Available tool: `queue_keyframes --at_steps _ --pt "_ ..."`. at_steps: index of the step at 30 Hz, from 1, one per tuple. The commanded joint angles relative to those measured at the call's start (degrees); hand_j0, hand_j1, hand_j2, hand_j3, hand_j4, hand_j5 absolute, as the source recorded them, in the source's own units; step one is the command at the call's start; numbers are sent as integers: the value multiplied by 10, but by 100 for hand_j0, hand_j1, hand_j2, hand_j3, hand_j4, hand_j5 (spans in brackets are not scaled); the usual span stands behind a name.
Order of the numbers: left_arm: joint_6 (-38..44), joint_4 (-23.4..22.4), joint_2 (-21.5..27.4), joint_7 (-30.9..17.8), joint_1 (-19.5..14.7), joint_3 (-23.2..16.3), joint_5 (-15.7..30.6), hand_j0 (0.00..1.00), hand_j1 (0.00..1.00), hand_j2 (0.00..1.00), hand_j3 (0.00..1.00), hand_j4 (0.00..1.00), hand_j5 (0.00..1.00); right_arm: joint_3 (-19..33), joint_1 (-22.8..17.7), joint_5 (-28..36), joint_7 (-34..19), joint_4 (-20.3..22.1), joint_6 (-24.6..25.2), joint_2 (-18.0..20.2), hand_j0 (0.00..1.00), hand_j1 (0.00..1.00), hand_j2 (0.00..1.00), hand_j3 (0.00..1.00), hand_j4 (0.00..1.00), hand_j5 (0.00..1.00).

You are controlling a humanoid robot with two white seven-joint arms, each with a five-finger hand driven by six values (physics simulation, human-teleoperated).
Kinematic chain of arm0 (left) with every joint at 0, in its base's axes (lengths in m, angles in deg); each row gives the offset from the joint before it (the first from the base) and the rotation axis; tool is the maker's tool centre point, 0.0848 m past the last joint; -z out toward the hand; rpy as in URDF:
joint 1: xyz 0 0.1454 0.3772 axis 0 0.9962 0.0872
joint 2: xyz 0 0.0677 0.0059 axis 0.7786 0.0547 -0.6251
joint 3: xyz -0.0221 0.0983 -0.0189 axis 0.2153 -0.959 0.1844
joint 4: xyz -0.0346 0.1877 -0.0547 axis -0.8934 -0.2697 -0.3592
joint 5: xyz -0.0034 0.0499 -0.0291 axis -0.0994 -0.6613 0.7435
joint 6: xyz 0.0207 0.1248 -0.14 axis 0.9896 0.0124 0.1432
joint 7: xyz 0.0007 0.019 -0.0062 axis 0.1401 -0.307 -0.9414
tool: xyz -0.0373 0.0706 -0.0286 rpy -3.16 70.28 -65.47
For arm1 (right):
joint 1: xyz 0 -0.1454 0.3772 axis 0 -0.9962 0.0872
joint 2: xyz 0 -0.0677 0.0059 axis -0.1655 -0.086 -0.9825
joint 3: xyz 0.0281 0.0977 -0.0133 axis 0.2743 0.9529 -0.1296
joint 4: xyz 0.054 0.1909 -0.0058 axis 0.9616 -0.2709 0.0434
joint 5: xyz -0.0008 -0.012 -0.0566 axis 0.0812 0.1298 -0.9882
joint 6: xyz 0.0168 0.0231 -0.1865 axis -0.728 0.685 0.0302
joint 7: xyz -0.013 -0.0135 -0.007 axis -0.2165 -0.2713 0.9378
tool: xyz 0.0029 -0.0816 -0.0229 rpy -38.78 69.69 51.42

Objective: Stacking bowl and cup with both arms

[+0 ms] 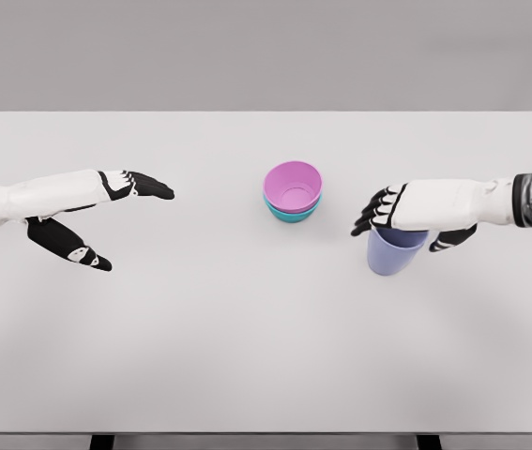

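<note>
Bare white counter [247,375] fills my view nearest the camera, its front edge running along the bottom and a plain grey wall behind. On my left, the left hand [106,211] lies spread, holding nothing, well apart from everything. Near the middle, a pink bowl [293,186] sits nested in a teal bowl [289,215]. My right hand [406,220] reaches around the lavender cup [392,255] just beside them, with open surface all around.
</note>
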Motion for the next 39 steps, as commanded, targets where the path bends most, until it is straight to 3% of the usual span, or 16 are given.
queue_keyframes --at_steps 1,4,26,33,39 --pt "2 0 1 0 0 0 5 100 100 100 100 100 100 0 0 3 0 0 1 0 85 85 85 85 85 85" --pt "2 0 1 0 0 0 5 100 100 100 100 100 100 0 0 3 0 2 1 0 78 78 78 78 78 78" --pt "2 1 1 0 1 0 5 100 100 100 100 100 100 32 12 8 0 3 1 -7 57 57 57 57 57 57" --pt "2 1 1 0 1 0 5 100 100 100 100 100 100 58 11 3 0 -1 1 -51 55 55 55 55 55 55" --pt "2 1 1 0 0 0 5 100 100 100 100 100 100 84 12 4 0 0 1 -65 55 55 55 55 55 55"
